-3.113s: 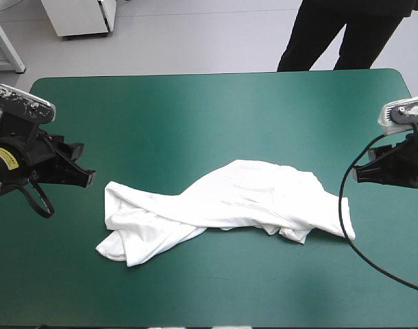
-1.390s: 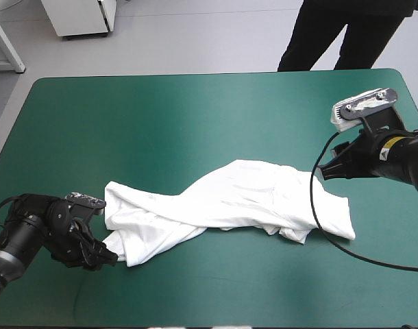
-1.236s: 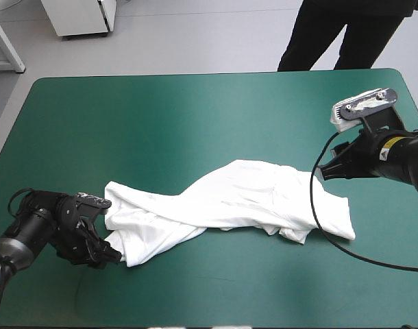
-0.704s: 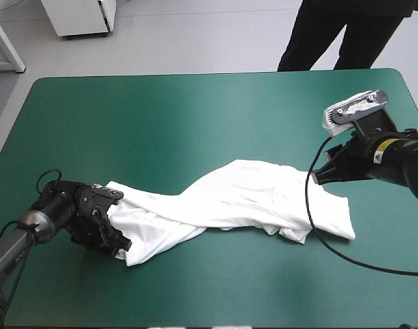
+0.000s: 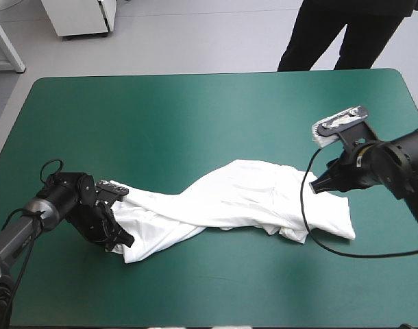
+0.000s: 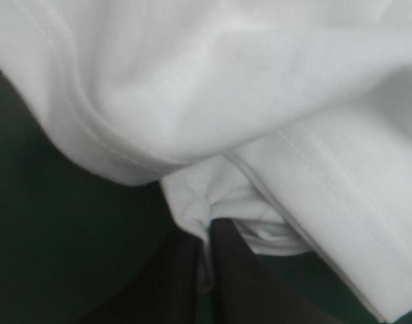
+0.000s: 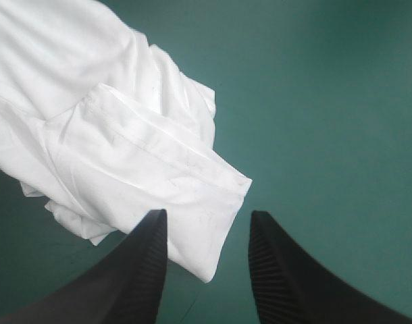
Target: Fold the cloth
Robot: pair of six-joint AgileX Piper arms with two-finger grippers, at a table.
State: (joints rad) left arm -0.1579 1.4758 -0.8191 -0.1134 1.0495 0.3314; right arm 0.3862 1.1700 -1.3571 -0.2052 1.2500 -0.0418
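Across the middle of the teal-green table (image 5: 195,110), the white T-shirt (image 5: 243,195) lies crumpled in a long heap. At its left end the left gripper (image 6: 207,229) pinches a fold; the right gripper (image 7: 207,214) hovers, fingers apart, over its right corner.

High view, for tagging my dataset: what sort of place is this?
Likely a robot lab bench: teal-green table, white T-shirt, left end effector and right end effector at its ends.
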